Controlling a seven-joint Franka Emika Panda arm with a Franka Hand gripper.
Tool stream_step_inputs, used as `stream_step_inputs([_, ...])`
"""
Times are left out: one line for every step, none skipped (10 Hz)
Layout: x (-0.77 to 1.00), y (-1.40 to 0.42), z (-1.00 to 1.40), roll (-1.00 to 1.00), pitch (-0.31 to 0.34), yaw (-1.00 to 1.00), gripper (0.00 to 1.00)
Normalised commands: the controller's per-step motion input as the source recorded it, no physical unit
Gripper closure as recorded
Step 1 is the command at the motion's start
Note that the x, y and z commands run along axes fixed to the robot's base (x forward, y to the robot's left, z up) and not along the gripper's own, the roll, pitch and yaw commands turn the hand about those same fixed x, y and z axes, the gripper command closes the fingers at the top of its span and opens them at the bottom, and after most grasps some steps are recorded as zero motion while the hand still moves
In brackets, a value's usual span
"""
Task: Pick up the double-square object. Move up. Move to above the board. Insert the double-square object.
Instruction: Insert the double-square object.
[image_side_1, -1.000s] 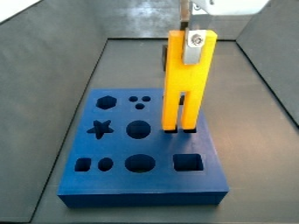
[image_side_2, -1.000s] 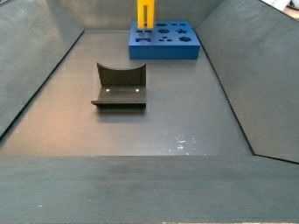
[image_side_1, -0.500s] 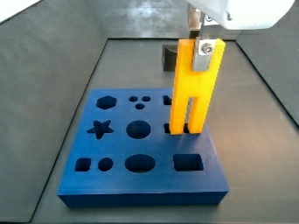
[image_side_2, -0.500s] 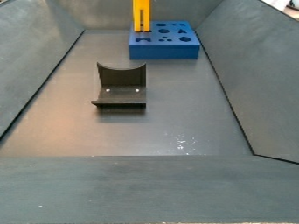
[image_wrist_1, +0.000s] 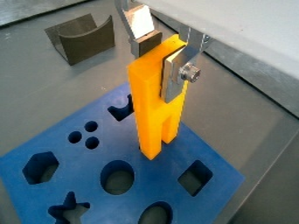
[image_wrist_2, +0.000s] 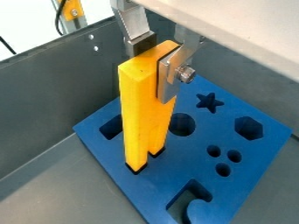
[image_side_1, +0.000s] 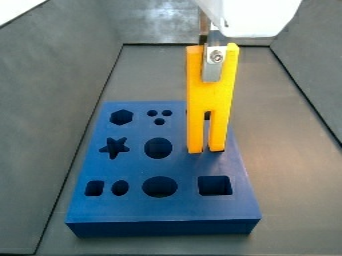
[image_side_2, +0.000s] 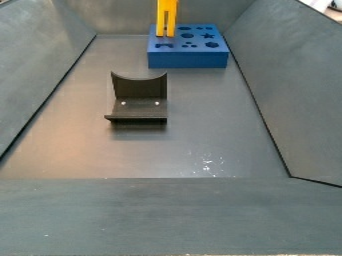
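My gripper (image_wrist_1: 158, 52) is shut on the top end of the double-square object (image_wrist_1: 158, 109), an upright yellow-orange bar. A silver finger plate presses on each side of it. It stands over the blue board (image_wrist_1: 158, 181), and its two prongs meet the board's top near one long edge. In a wrist view (image_wrist_2: 140, 118) the prong tips look sunk a little into dark square holes. In a side view the bar (image_side_1: 210, 100) stands at the right of the board (image_side_1: 187, 205), with the gripper (image_side_1: 214, 52) at its top. The other side view shows bar (image_side_2: 166, 18) and board (image_side_2: 187, 50) far off.
The dark fixture (image_side_2: 136, 100) stands on the grey floor in the middle of the bin and also shows in a wrist view (image_wrist_1: 82, 39). Sloping grey walls enclose the floor. The board has star, hexagon, circle, oval and square holes.
The gripper and the bar have come down slightly, after shifting a little sideways and back. The prongs now sit lower against the board.
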Motion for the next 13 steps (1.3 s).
stream_step_inputs([0.03,0.00,-0.28,0.00,-0.030,-0.02,1.00])
stream_step_inputs([0.07,0.00,-0.29,0.00,-0.024,-0.03,1.00])
stream_step_inputs([0.10,0.00,-0.30,0.00,-0.006,-0.01,1.00])
stream_step_inputs([0.14,0.00,-0.29,0.00,0.000,0.00,1.00])
stream_step_inputs([0.30,0.00,-0.24,0.00,0.000,0.00,1.00])
stream_step_inputs([0.34,0.00,-0.30,0.00,0.000,0.00,1.00])
stream_step_inputs([0.25,0.00,-0.42,0.03,0.000,-0.01,1.00])
stream_step_inputs([0.11,0.00,-0.61,0.12,0.000,0.00,1.00])
stream_step_inputs([0.00,0.00,-0.71,0.18,0.043,0.00,1.00])
stream_step_inputs([-0.27,0.01,-0.35,0.05,0.083,-0.01,1.00])
stream_step_inputs([-0.53,0.12,-0.21,0.00,0.147,0.00,1.00])
stream_step_inputs([-0.52,0.13,-0.16,0.00,0.086,0.00,1.00])
stream_step_inputs([-0.05,0.01,-0.01,0.00,0.021,0.00,1.00])
